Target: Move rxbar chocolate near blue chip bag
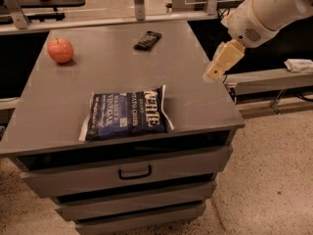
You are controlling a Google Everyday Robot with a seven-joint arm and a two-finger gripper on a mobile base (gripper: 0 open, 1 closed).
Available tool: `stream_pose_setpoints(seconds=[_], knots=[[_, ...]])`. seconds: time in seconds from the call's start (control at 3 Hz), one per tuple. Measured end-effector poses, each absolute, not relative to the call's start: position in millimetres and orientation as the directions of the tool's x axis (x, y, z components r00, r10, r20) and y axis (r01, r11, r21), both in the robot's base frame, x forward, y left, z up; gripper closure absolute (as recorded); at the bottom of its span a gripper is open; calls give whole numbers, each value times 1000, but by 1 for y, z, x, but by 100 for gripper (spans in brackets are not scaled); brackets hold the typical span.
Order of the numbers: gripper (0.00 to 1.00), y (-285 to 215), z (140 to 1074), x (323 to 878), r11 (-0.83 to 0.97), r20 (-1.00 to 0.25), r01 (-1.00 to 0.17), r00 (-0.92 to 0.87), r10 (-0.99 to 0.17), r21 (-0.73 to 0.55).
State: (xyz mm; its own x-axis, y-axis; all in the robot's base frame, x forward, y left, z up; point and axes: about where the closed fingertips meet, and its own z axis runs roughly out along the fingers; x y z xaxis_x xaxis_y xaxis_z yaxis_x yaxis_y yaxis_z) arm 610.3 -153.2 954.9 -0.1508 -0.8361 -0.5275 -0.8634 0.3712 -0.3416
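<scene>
The rxbar chocolate point(147, 39), a small black bar, lies flat at the far middle of the grey table top point(195, 106). The blue chip bag point(127, 113) lies flat near the table's front edge, left of centre. My gripper point(215, 70), cream-coloured on a white arm, hangs above the table's right edge. It is well to the right of the bar and up-right of the bag, touching neither. It holds nothing that I can see.
A red apple point(60, 50) sits at the far left of the table. Below the top are drawers with a handle point(135, 172). A rail and shelves run behind the table. Speckled floor lies to the right.
</scene>
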Motion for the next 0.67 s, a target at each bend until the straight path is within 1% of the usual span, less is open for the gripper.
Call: stream_pose_setpoints(seconds=[0.33, 0.67], knots=[[0, -153, 955, 610, 371, -527, -863, -151, -836, -342], [0, -145, 952, 623, 406, -567, -847, -158, -808, -343]])
